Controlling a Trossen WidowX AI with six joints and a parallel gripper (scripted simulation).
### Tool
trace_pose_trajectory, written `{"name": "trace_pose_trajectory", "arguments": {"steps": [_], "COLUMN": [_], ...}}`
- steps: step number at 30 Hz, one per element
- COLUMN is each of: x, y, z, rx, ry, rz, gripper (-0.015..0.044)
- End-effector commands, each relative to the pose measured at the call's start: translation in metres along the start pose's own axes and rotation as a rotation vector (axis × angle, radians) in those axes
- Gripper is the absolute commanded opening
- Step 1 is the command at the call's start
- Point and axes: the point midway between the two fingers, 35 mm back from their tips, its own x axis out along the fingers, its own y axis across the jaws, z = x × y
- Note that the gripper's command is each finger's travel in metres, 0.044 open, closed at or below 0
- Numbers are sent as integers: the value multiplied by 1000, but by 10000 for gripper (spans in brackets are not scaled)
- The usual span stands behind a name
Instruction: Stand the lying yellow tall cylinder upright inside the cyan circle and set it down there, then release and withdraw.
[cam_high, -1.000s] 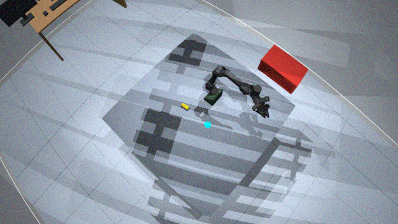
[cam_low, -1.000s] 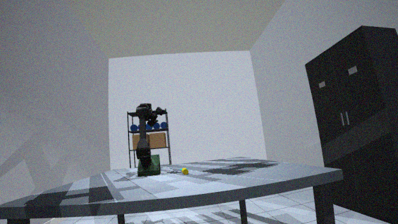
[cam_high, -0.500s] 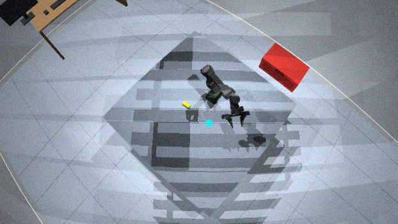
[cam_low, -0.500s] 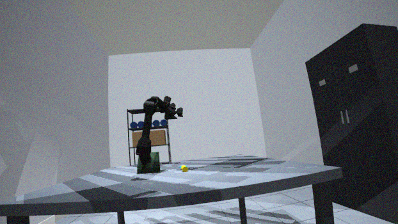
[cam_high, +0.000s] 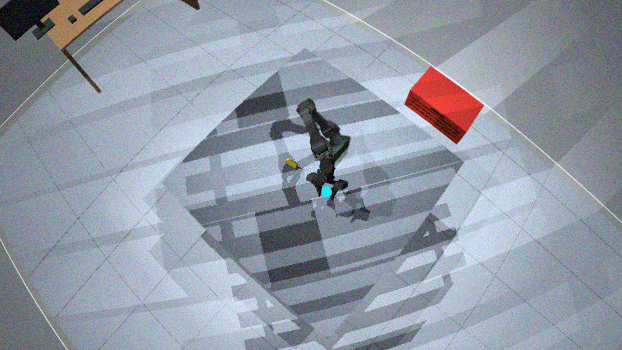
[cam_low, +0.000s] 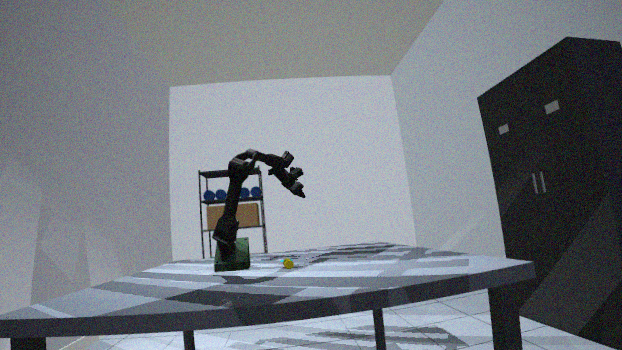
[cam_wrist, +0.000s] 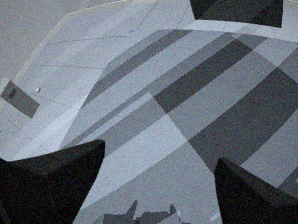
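Arm (cam_low: 235, 200) on green base (cam_low: 232, 255) atop patterned table (cam_low: 350, 285), bent over, gripper (cam_low: 298, 191) high above tabletop, fingers parted, nothing between. Yellow cylinder (cam_low: 288, 263) lying near base. Shelf rack (cam_low: 232, 212) behind, dark cabinet (cam_low: 555, 175) at right.
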Motion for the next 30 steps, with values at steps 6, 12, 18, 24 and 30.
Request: {"name": "trace_pose_trajectory", "arguments": {"steps": [6, 12, 18, 24, 30], "x": [0, -11, -31, -59, -90], "y": [-108, -180, -244, -297, -334], "z": [-18, -41, -72, -110, -146], "rx": [402, 691, 970, 1236, 1457], "ry": [125, 186, 223, 234, 222], "rz": [-202, -364, -541, -734, -918], "gripper": [309, 309, 309, 309, 309]}}
